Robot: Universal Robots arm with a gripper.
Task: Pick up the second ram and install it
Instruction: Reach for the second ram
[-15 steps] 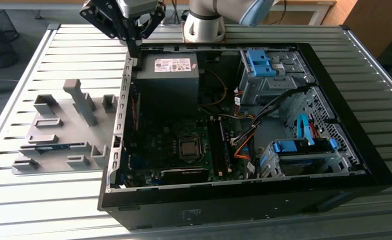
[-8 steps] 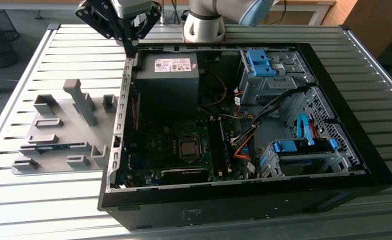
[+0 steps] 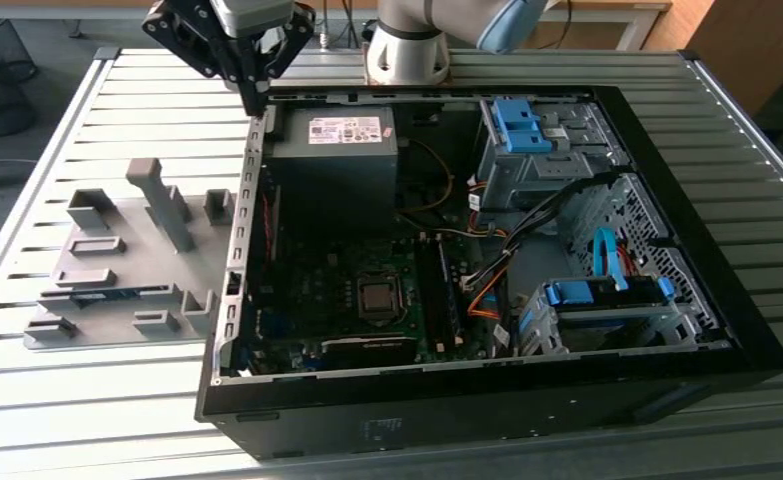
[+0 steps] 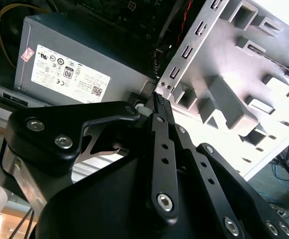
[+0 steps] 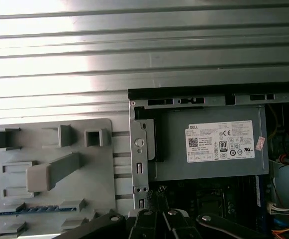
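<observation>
Second ram (image 5: 35,210), a long thin blue-green circuit-board stick, lay unpicked in the gray plastic fixture (image 3: 122,218), on the exterior view's left of the open black computer case (image 3: 498,400). My black gripper (image 3: 255,102) hung over the case's far corner, fingers pinched together and empty. The gray power supply (image 3: 331,175) bore a white printed label (image 3: 348,130).

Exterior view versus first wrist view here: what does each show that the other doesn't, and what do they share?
Exterior view adds the square silver socket, the blue drive brackets, the arm's base and the whole pincer, empty, above the case wall. First wrist view adds the row of dark chips along the second ram, lying in its slot. Shared: the gray fixture, the ram as a blue strip in it, the labelled power supply, the slatted table.
</observation>
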